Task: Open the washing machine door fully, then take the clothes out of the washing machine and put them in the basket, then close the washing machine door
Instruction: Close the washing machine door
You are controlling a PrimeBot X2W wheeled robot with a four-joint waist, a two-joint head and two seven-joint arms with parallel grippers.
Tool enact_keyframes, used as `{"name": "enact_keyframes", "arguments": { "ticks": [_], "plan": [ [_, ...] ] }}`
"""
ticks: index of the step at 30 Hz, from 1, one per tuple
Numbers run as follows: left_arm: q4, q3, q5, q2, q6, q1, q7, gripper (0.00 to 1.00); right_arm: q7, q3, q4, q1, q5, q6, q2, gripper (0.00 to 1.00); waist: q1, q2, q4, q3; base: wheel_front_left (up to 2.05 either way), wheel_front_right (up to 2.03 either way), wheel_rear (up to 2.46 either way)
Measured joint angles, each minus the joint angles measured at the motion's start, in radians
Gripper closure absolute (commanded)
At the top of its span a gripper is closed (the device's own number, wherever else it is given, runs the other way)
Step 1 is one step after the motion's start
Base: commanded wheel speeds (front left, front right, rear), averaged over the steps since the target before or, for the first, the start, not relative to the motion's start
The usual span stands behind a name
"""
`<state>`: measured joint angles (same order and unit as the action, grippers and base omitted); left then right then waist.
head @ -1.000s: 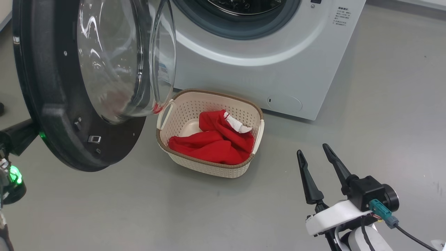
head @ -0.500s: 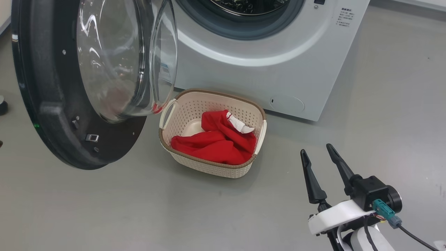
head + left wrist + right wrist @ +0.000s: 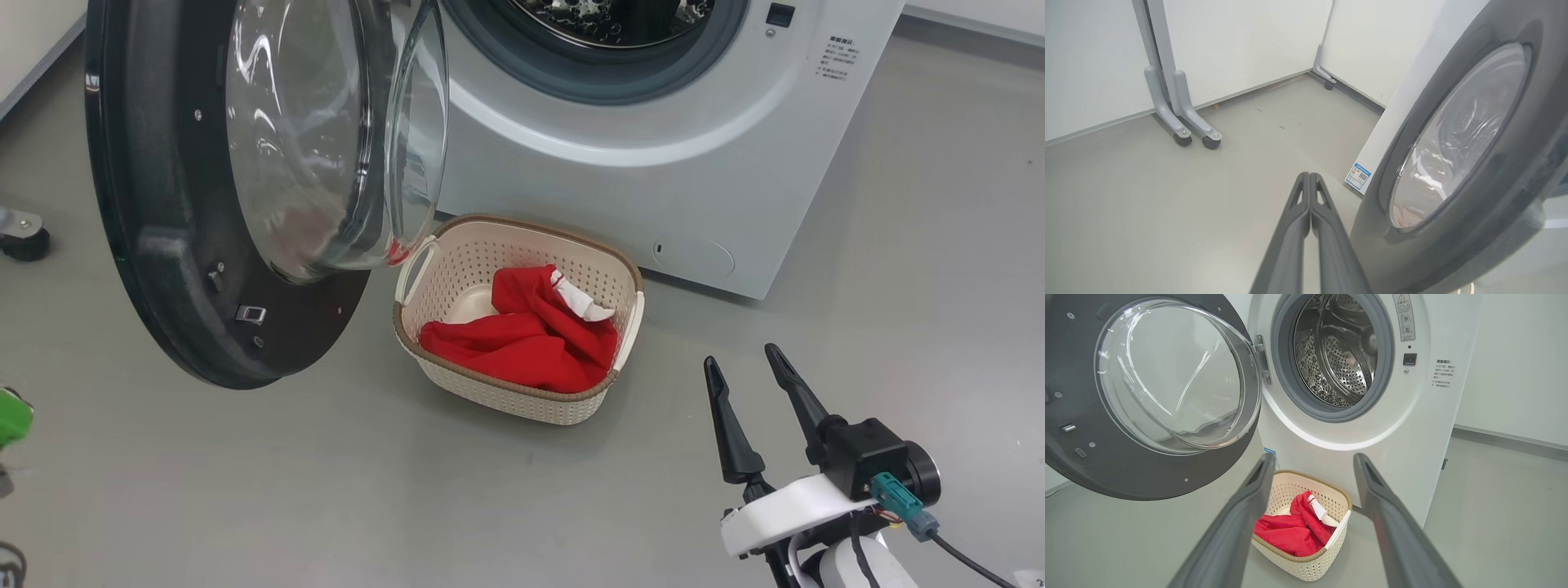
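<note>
Grey floor before the washing machine is overhung by the left gripper, fingers pressed together just beside the outer face of the washing machine door, its arm drawn back from the door's lower rim since a second ago; the right gripper is held spread, well apart from the basket. With the clothes heaped in the basket, only closing is judged left. The door is stood upright, swung out from the machine's left front edge, glass bowl faced toward the basket.
</note>
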<state>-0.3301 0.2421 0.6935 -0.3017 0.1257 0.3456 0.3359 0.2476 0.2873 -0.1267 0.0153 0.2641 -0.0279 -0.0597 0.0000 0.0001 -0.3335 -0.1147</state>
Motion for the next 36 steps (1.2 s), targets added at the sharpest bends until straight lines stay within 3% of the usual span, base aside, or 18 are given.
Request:
{"name": "enact_keyframes", "arguments": {
  "ticks": [13,15,16,27,36],
  "plan": [
    [0.06,-0.068,-0.134,-0.005,0.0,-0.187,-0.332,1.0,0.0,0.002,0.0,-0.005,0.008,0.0,0.002,0.0,0.0,0.0,0.004,0.011,0.0,0.0,0.0],
    [0.058,-0.07,-0.166,-0.003,0.0,-0.207,-0.371,0.56,0.0,0.002,0.0,-0.005,0.008,0.0,0.002,0.0,0.0,0.0,0.004,0.012,0.0,0.0,0.0],
    [0.058,-0.069,-0.179,-0.003,0.0,-0.216,-0.387,0.0,0.0,0.002,0.0,-0.005,0.008,0.0,0.002,0.0,0.0,0.0,0.005,0.013,0.0,0.0,0.0],
    [0.03,-0.078,-0.194,0.01,0.0,-0.251,-0.484,0.0,0.0,0.005,0.001,-0.006,0.008,0.0,0.003,0.0,0.0,0.0,0.007,0.019,0.0,0.0,0.0],
    [0.015,-0.089,-0.196,0.01,0.0,-0.265,-0.506,0.0,0.0,0.006,0.002,-0.006,0.009,0.0,0.004,0.0,0.0,0.0,0.008,0.02,0.0,0.0,0.0]
  ]
}}
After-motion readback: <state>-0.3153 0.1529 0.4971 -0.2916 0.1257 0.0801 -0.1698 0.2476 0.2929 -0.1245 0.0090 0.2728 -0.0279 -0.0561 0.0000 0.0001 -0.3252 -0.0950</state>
